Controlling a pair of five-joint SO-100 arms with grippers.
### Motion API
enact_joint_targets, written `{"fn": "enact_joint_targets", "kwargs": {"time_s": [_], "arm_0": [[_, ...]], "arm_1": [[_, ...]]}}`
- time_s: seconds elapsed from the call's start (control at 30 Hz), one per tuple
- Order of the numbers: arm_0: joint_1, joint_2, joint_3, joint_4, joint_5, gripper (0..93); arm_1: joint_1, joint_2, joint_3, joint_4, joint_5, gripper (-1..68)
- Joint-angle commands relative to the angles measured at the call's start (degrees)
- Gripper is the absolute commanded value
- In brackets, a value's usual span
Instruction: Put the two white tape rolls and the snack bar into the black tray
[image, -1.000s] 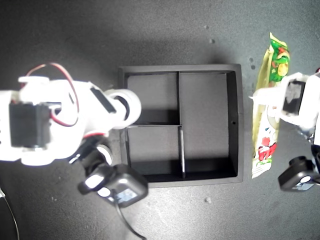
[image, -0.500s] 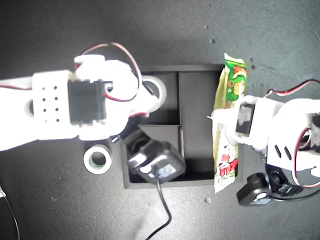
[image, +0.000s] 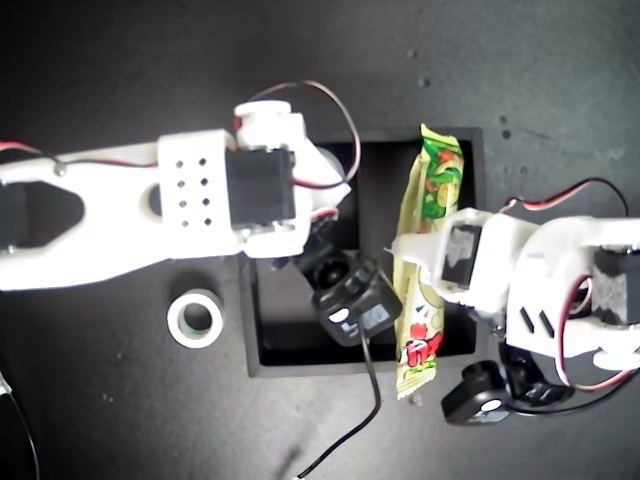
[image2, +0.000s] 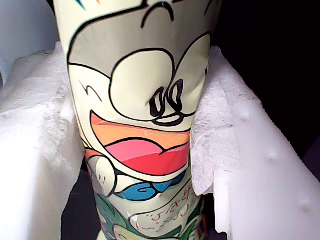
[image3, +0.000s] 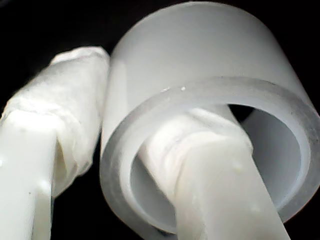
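The snack bar (image: 428, 225) hangs lengthwise over the long compartment of the black tray (image: 476, 175), one end past the tray's lower wall in the exterior view. My first gripper (image: 422, 258) is shut on its middle. In the first wrist view the padded fingers (image2: 40, 150) press both sides of the cartoon-printed snack bar (image2: 140, 115). My second gripper (image3: 135, 135) is shut on the wall of a white tape roll (image3: 200, 55), one finger inside the ring and one outside. That arm reaches over the tray's upper left in the exterior view and hides the roll there. Another white tape roll (image: 195, 317) lies on the table, left of the tray.
The dark tabletop (image: 120, 90) surrounds the tray. The second arm's wrist camera (image: 355, 305) and its black cable (image: 365, 400) hang over the tray's lower small compartment. The first arm's camera (image: 480, 395) sits below the tray's lower right corner in the exterior view.
Both arms have moved in over the tray. The first gripper carried the snack bar leftward from beside the tray to above the long compartment. The second arm swung rightward with its roll.
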Motion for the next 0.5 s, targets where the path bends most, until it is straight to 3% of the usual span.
{"fn": "enact_joint_targets", "kwargs": {"time_s": [0.0,0.47], "arm_0": [[0.09,-2.02,-14.41,3.08,0.26,0.1],[-0.18,7.21,3.43,3.08,-2.37,2.4]], "arm_1": [[0.0,0.44,-1.93,-0.26,1.05,9.3],[-2.55,0.26,1.85,-1.14,3.34,11.1]]}}
